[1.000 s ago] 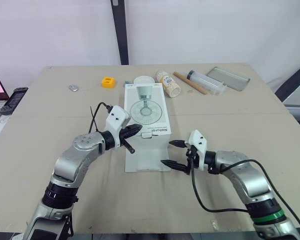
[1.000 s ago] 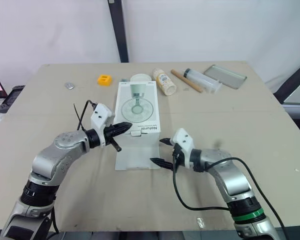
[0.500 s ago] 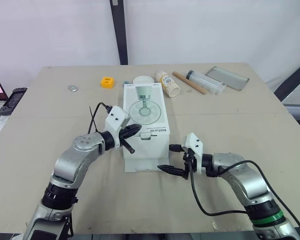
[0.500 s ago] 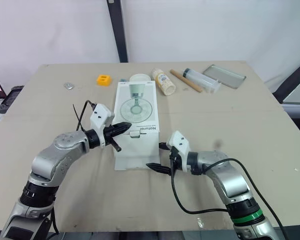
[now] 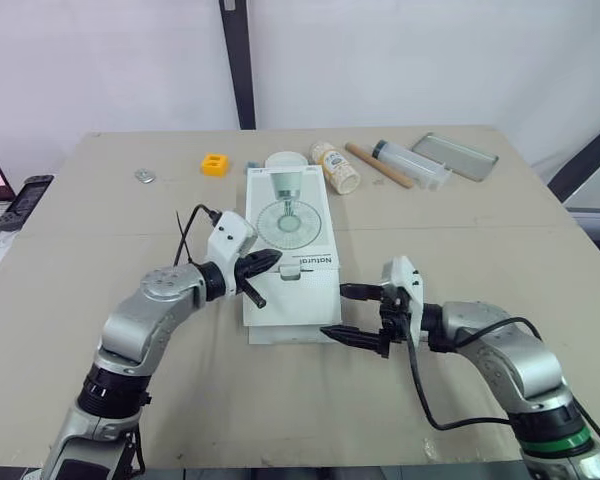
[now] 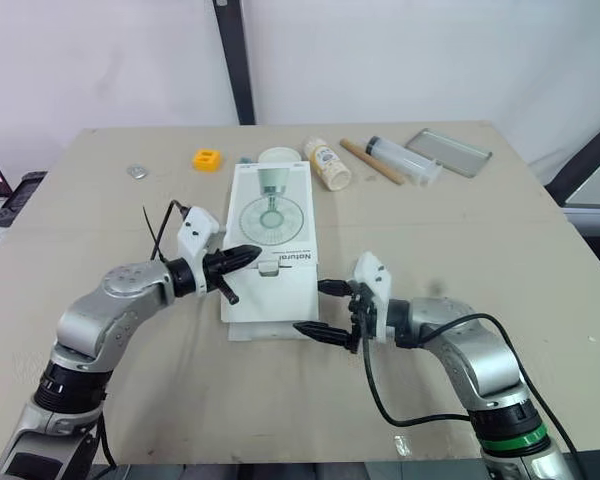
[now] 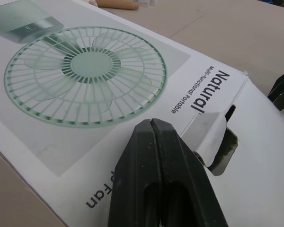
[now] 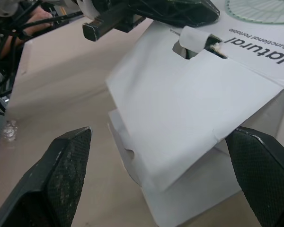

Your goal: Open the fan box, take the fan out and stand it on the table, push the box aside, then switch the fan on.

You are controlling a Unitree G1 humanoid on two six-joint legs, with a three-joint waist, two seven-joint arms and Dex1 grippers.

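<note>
The white fan box point(image 5: 288, 235) lies flat mid-table, a green fan printed on its top point(image 7: 85, 71). Its near end flap point(image 8: 189, 99) hangs open, sloping down toward the table. My left gripper point(image 5: 273, 258) is shut, its fingertips point(image 7: 154, 130) resting on the box top by the tuck tab point(image 7: 213, 137), near the box's left side. My right gripper point(image 5: 335, 311) is open at the box's near right corner. One finger point(image 8: 61, 170) is on each side of the flap's lower edge, touching nothing that I can see. The fan itself is hidden inside.
Behind the box are a white round lid point(image 5: 285, 160), a yellow block point(image 5: 215, 163), a small metal piece point(image 5: 146, 176), a lying bottle point(image 5: 337, 166), a wooden stick point(image 5: 380, 165), a clear tube point(image 5: 414, 163) and a metal tray point(image 5: 462, 155). A phone point(image 5: 25, 195) lies off the table's left edge.
My right gripper crept in toward the box's near right corner, then its wrist drew back slightly to the right. The box edged a little left. The left gripper stayed put.
</note>
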